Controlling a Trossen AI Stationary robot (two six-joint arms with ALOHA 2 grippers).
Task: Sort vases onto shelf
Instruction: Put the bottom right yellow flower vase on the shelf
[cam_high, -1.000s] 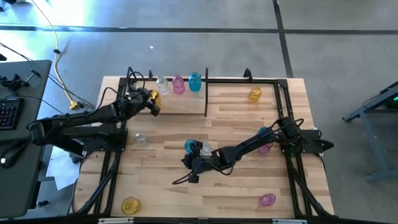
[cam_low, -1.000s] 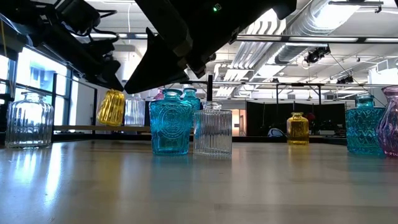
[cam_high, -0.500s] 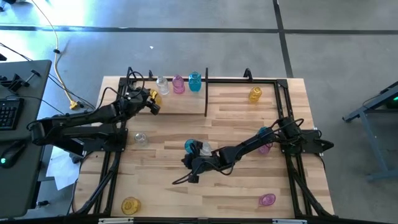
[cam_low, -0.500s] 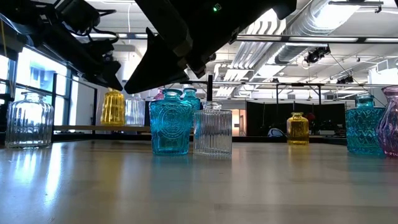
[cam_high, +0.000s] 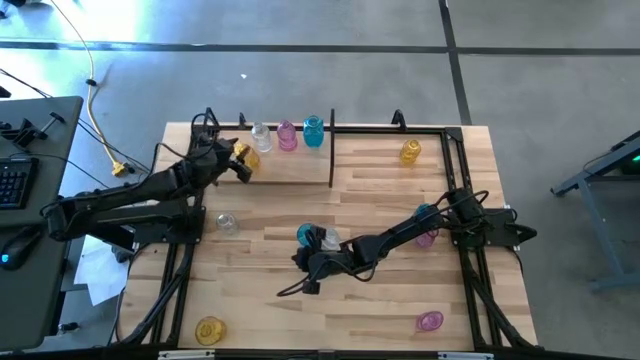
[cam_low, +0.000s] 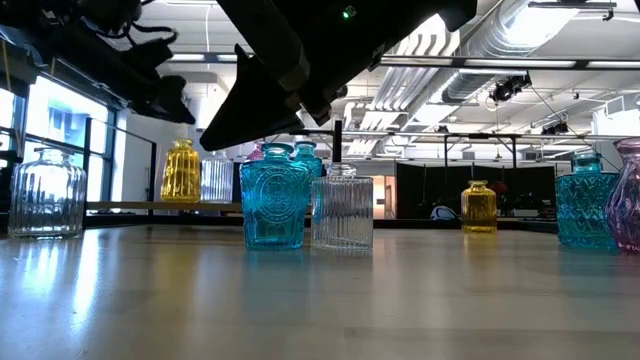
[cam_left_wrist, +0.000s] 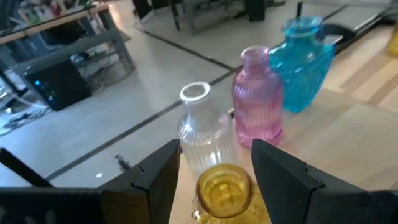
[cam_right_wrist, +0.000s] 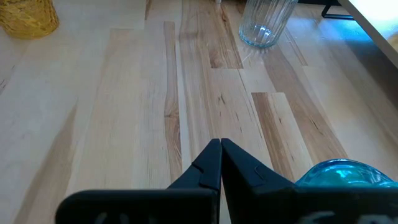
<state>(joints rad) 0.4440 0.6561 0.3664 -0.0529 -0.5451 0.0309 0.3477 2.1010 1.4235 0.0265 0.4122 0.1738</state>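
Observation:
My left gripper (cam_high: 236, 160) (cam_left_wrist: 216, 152) is open over the shelf, its fingers on either side of a yellow vase's (cam_left_wrist: 224, 186) neck, apart from it. In the low view the yellow vase (cam_low: 181, 172) stands upright on its base, with the gripper (cam_low: 168, 103) just above. Behind it stand a clear vase (cam_left_wrist: 198, 127), a pink vase (cam_left_wrist: 257, 99) and a teal vase (cam_left_wrist: 305, 62). My right gripper (cam_high: 308, 262) (cam_right_wrist: 221, 158) is shut low at mid-table, beside a teal vase (cam_high: 304, 234) and a clear vase (cam_high: 328, 240).
Another yellow vase (cam_high: 410, 152) stands on the table right of the shelf, past the divider rod (cam_high: 332, 150). Also loose on the table are a clear vase (cam_high: 227, 223), a yellow vase (cam_high: 210, 329), two pink vases (cam_high: 430, 321) (cam_high: 428, 238) and a teal vase (cam_high: 424, 212).
The yellow vase hung tilted in my left gripper, was then stood upright on the shelf plank, and stays there. My left gripper has let go of it and risen.

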